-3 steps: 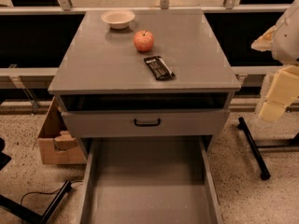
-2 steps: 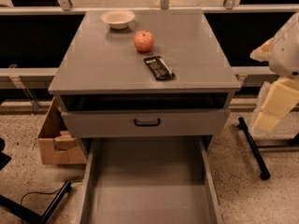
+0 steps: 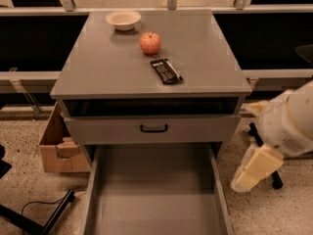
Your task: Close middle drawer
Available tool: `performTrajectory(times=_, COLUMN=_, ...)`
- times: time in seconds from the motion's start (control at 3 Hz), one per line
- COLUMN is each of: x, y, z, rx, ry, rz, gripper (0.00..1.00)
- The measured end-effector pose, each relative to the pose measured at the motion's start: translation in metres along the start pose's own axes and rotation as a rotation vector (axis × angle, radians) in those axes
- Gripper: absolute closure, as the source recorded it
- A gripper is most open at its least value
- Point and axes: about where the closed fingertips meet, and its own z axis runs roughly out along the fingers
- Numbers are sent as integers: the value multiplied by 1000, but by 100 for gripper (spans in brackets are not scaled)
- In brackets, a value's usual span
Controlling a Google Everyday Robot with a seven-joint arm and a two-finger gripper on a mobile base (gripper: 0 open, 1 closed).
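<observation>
The middle drawer (image 3: 154, 195) is seen pulled far out, its front cut off below, and the gripper (image 3: 250, 171), fully open, is now lowered beside its right wall, so a closing push is judged still ahead.

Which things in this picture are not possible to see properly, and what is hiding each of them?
1. Middle drawer: its front and handle are cut off by the bottom edge of the camera view.
2. Top drawer: its inside is dark under the cabinet top.
3. Black packet: the print is too small to read.
4. Gripper, low, right of the middle drawer: its arm is cut off by the right edge.
</observation>
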Motion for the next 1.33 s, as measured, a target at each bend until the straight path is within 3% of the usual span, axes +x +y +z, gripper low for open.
performTrajectory(times=0.33, x=18, y=33, z=62, rx=-30, ry=-24, rz=58, gripper=0)
performTrajectory(times=1.0, x=69, y=116, z=178, rx=-99, ry=15, rz=180, gripper=41)
performTrajectory(times=1.33, x=100, y=155, z=206, rx=-122, ry=68, rz=239, gripper=64)
